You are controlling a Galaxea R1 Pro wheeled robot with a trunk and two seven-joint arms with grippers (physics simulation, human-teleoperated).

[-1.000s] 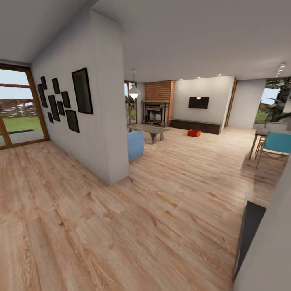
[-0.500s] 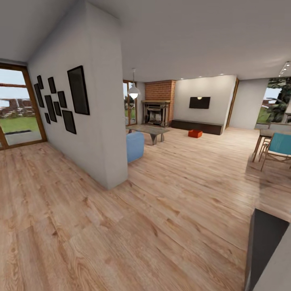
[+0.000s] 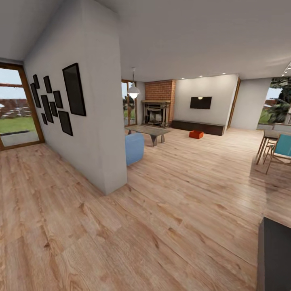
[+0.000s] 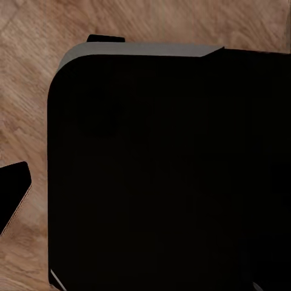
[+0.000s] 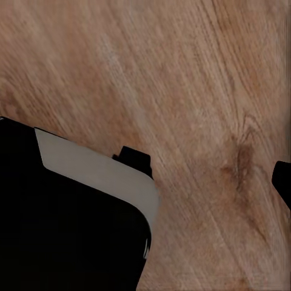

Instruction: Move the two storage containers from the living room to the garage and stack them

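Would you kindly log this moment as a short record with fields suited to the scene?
room: living room, light wood-plank floor
target: orange-red storage container on the floor before the low dark console; it is one bin
landmarks: brick fireplace, wall TV, blue seat, coffee table
near obstacle: partition wall with black frames
pincers: state cannot be told

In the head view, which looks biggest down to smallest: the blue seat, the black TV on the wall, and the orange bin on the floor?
As they look, not true size:
1. Blue seat, nearest the camera
2. Black TV
3. Orange bin, far off beside the dark console
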